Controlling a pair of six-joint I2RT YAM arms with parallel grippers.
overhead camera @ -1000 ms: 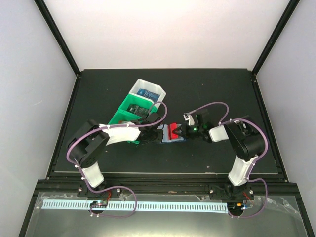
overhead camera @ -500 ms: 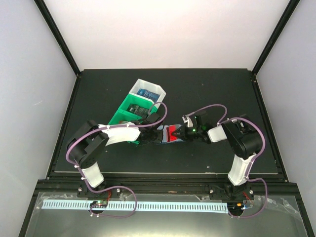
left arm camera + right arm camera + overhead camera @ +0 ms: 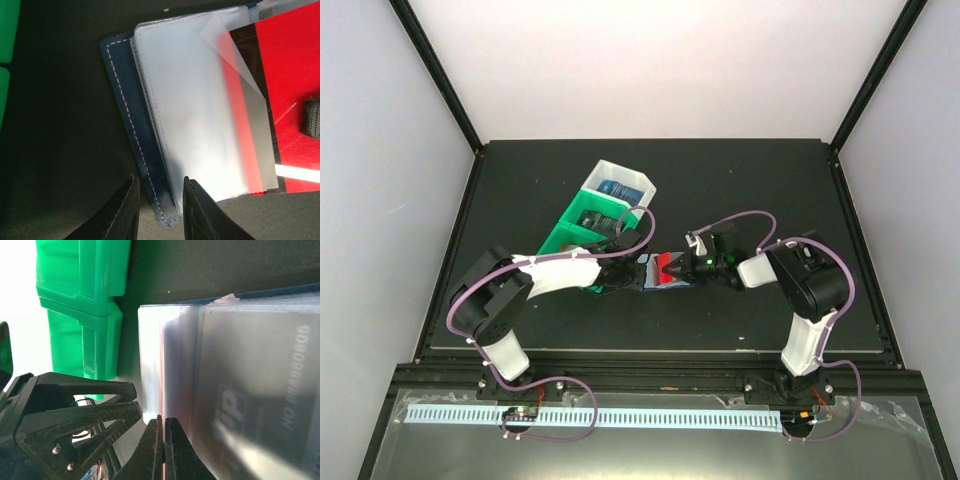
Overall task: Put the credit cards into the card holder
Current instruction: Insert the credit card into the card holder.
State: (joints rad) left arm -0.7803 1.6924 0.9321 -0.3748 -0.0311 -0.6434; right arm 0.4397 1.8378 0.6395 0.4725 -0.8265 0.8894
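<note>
On the dark desk (image 3: 750, 180) the open card holder (image 3: 125, 100) lies centred, long axis nine-to-three: right pincer (image 3: 162, 417) clamped on the red card (image 3: 290, 65) at three o'clock, left pincer (image 3: 160, 179) slightly apart at nine.

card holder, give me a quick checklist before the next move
1. card holder lies open, flat on the table: ok
2. red card fully under the clear sleeve: not ok, much of it lies bare
3. right pincer shut, tips at the sleeve: ok
4. right pincer gripping the card: cannot tell
5. left pincer open at the holder's edge: ok
6. green bin apart from the holder: ok
</note>
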